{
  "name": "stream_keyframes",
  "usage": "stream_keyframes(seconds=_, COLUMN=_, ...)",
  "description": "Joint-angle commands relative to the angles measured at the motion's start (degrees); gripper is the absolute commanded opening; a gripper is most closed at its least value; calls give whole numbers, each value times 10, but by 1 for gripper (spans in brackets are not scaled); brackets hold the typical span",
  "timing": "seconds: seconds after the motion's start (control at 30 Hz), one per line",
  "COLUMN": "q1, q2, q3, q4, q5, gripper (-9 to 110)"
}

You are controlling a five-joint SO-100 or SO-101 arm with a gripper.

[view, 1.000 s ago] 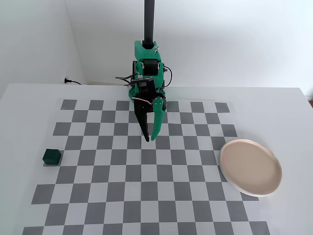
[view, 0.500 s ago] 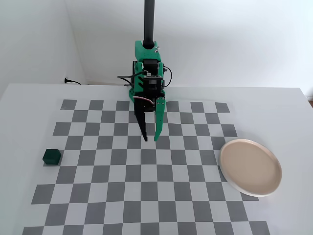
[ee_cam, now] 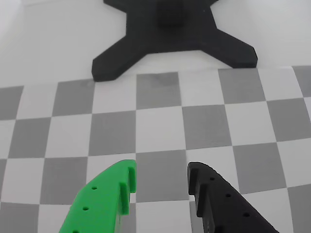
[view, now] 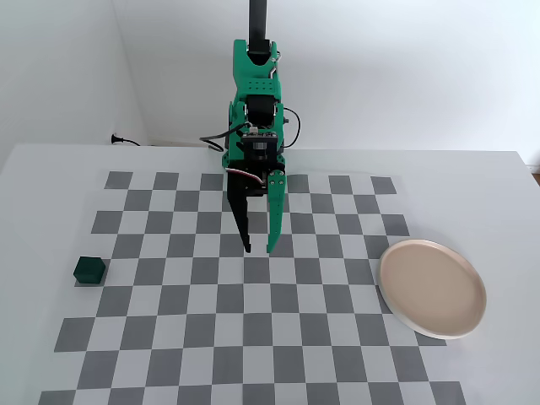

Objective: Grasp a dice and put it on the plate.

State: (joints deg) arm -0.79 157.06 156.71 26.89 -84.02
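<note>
Gripper point(ee_cam: 160, 182): nearest the wrist camera, entering from the bottom edge. One bright green finger point(ee_cam: 104, 201) on the left of that view, one black finger point(ee_cam: 221, 201) on the right. Fingers spread apart, nothing between them; bare checker squares show through the gap. In the fixed view the gripper point(view: 259, 250) points down over the middle of the board, tips close to the surface.

Checkered mat point(view: 253, 337): grey and white squares, lying flat on a white table point(view: 506, 186). Matt finish.

Black stand point(ee_cam: 170, 34): cross-shaped foot, seen in the wrist view just beyond the mat's far edge, on the white table.

Room: plain white wall point(view: 405, 76) behind the table; a dark cable point(view: 160, 143) runs along the table's rear edge toward the arm's base.

Dice point(view: 89, 270): small dark green cube, at the left edge of the mat in the fixed view, well apart from the gripper.

Plate point(view: 432, 288): round, beige-pink, paler rim, at the mat's right edge, partly overhanging onto the table. Empty.

Writing, labels: none legible.
</note>
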Motion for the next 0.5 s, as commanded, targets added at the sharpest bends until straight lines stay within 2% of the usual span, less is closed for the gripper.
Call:
stream_keyframes(seconds=0.0, q1=14, q2=-14, q3=-63, q4=-27, q5=-5, gripper=7)
stream_keyframes(seconds=0.47, q1=79, q2=-126, q3=-161, q4=-59, q5=-2, gripper=7)
